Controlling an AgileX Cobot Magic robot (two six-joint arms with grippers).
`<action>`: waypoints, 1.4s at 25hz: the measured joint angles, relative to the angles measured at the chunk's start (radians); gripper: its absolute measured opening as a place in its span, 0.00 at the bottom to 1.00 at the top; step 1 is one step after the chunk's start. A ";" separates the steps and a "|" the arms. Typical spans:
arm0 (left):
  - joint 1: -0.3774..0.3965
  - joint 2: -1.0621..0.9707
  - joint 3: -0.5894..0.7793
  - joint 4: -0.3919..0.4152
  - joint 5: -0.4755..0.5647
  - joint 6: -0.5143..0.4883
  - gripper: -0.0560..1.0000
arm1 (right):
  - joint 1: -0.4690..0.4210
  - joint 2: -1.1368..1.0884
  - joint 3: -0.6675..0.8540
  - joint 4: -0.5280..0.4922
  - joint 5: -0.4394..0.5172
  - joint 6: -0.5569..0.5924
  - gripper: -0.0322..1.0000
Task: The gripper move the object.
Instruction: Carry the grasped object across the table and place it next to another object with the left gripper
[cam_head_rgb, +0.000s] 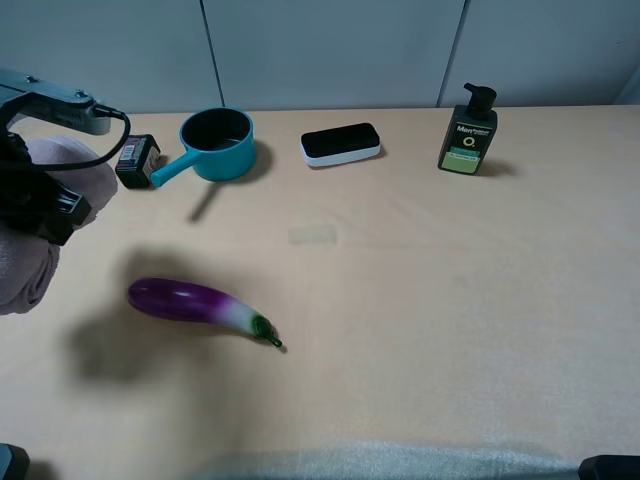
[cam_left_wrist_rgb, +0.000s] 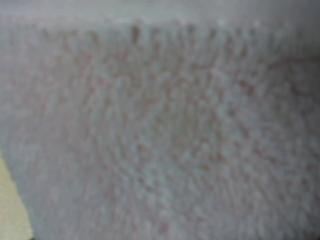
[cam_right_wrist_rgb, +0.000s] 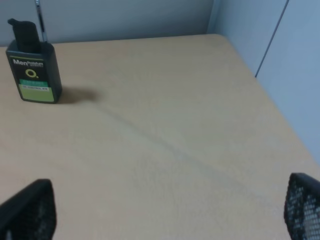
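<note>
The rolled pale pink fluffy towel (cam_head_rgb: 28, 268) hangs at the far left edge of the exterior view, raised above the table with its shadow below it. My left gripper (cam_head_rgb: 38, 200), black with trailing cables, is clamped around the towel's middle. The left wrist view is filled with blurred towel pile (cam_left_wrist_rgb: 165, 135), so the fingers are hidden there. My right gripper (cam_right_wrist_rgb: 165, 220) is open and empty, with its dark fingertips (cam_right_wrist_rgb: 30, 210) wide apart over bare table. In the exterior view only a dark corner of it (cam_head_rgb: 610, 468) shows at the bottom right.
A purple eggplant (cam_head_rgb: 195, 303) lies just right of the towel. A teal pan (cam_head_rgb: 215, 140), a small black box (cam_head_rgb: 137, 160), a black-and-white case (cam_head_rgb: 340, 143) and a dark pump bottle (cam_head_rgb: 468, 130) (cam_right_wrist_rgb: 32, 67) stand along the back. The table's right edge (cam_right_wrist_rgb: 250, 75) is near.
</note>
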 joint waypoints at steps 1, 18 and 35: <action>0.007 0.000 0.005 0.000 -0.016 -0.010 0.58 | 0.000 0.000 0.000 0.000 0.000 0.000 0.70; 0.060 0.207 -0.003 0.000 -0.129 -0.031 0.58 | 0.000 0.000 0.000 0.000 0.000 0.000 0.70; 0.044 0.422 -0.118 0.000 -0.280 -0.037 0.58 | 0.000 0.000 0.000 0.000 0.000 0.000 0.70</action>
